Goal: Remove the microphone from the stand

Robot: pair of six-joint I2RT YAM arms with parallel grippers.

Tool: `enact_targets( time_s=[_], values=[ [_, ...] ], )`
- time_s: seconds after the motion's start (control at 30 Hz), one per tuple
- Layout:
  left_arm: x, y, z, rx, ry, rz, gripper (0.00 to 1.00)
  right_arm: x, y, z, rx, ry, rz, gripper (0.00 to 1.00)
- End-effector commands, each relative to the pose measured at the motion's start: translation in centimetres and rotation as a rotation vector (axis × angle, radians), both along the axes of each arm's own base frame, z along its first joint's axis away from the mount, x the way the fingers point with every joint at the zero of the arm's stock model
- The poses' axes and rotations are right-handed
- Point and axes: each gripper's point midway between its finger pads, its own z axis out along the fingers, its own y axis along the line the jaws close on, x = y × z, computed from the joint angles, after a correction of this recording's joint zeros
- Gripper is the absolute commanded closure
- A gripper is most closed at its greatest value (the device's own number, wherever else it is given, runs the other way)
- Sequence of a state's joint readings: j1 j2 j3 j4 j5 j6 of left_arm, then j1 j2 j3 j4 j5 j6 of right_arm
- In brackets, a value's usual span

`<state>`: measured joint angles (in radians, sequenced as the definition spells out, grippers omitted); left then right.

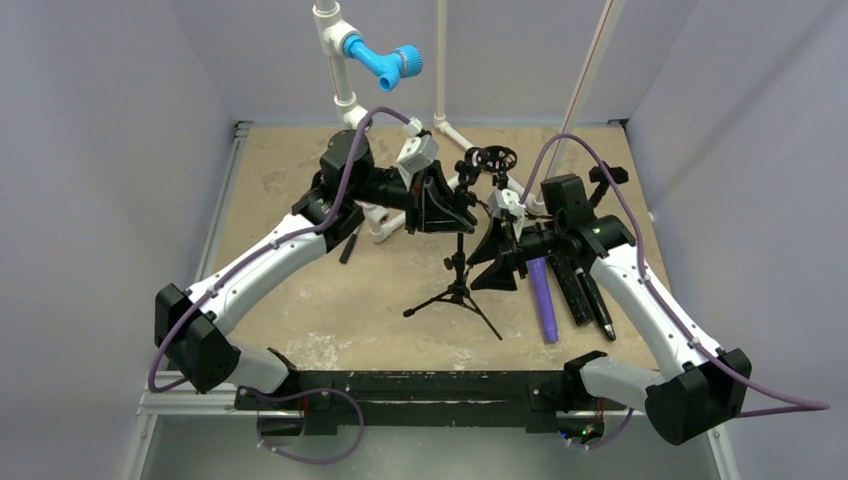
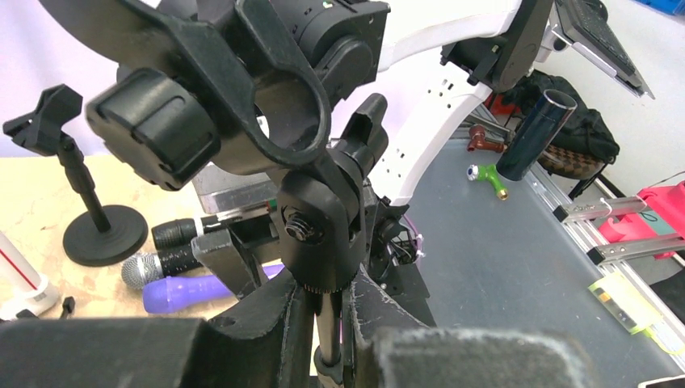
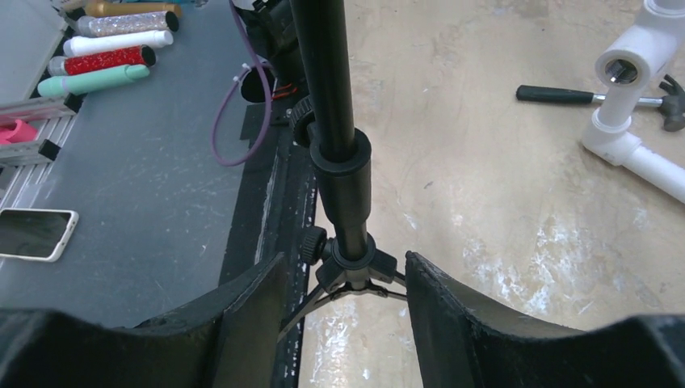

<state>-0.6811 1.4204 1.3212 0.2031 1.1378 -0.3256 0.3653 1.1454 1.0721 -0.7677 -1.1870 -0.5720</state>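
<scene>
A black tripod microphone stand (image 1: 459, 285) stands mid-table. Its clip (image 2: 283, 105) is an empty ring in the left wrist view. My left gripper (image 1: 452, 205) is shut on the stand's thin upper pole (image 2: 331, 319) just below the clip joint. My right gripper (image 1: 500, 262) is open, its fingers either side of the lower pole (image 3: 339, 162) above the tripod hub, not touching it. A purple microphone (image 1: 542, 298), a black one (image 1: 572, 290) and a silver-headed one (image 2: 161, 263) lie on the table right of the stand.
A small round-base desk stand (image 2: 103, 234) with an empty clip is beyond the microphones. A white PVC pipe frame (image 1: 345, 70) with a blue fitting (image 1: 385, 60) rises at the back. A hammer (image 3: 590, 97) lies by the pipe foot (image 3: 638, 149). A shock mount (image 1: 495, 158) sits behind the stand.
</scene>
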Motion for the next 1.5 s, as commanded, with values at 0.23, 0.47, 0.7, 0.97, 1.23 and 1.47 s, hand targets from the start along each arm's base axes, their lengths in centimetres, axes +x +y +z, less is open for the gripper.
enact_targets(
  time_s=[0.23, 0.47, 0.7, 0.97, 1.23, 1.47],
  values=[
    [0.4, -0.2, 5.3, -0.173, -0.067, 0.019, 1.0, -0.4, 1.3, 1.6, 0.097, 0.061, 0.05, 0.46],
    [0.6, -0.4, 5.2, -0.203, -0.027, 0.027, 1.0, -0.5, 1.6, 1.1, 0.12, 0.097, 0.045, 0.67],
    [0.5, -0.3, 4.7, -0.189, -0.021, 0.031, 1.0, -0.8, 1.4, 1.5, 0.127, 0.085, 0.026, 1.0],
    [1.1, 0.2, 0.7, -0.003, -0.059, 0.08, 0.71, -0.7, 0.8, 3.8, 0.138, 0.064, -0.007, 1.0],
    [1.4, 2.6, -1.0, 0.104, -0.097, 0.182, 0.2, -1.7, -0.3, 4.8, 0.141, 0.03, -0.025, 1.0],
    [1.0, 4.4, -1.2, 0.147, -0.105, 0.222, 0.09, -1.2, -1.0, 5.2, 0.123, 0.037, -0.112, 1.0]
  ],
)
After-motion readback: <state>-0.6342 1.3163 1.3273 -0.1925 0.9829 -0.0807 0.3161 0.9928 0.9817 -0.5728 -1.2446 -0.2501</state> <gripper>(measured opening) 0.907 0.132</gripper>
